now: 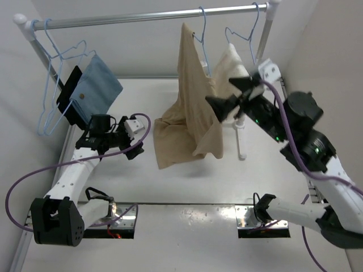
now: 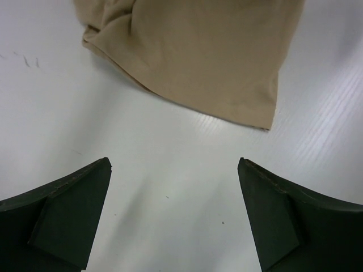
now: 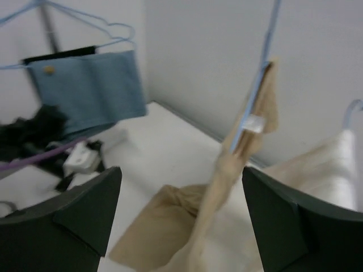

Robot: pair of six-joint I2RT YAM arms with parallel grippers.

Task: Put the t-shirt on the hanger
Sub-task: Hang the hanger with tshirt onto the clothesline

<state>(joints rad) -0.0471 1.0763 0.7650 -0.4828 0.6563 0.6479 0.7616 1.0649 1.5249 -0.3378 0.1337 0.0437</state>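
The tan t-shirt (image 1: 191, 96) hangs in a narrow bunch from a pale-blue hanger (image 1: 202, 34) hooked on the rail, and its lower part pools on the table (image 1: 181, 144). My right gripper (image 1: 228, 95) is raised just right of the hanging cloth, open, with nothing between its fingers. In the right wrist view the t-shirt (image 3: 238, 164) and hanger wire (image 3: 265, 56) hang ahead of the open gripper (image 3: 181, 175), blurred. My left gripper (image 1: 138, 143) is low over the table left of the shirt, and it is open. The left wrist view shows the shirt hem (image 2: 198, 56) beyond the wide-open gripper (image 2: 174, 167).
Spare blue hangers (image 1: 57, 73) hang at the rail's left end, one carrying a blue cloth (image 1: 101, 89). A white cloth (image 1: 231, 63) hangs on another hanger right of the t-shirt. The rack's rail (image 1: 142, 17) spans the back and its right post (image 1: 241, 136) stands near my right arm.
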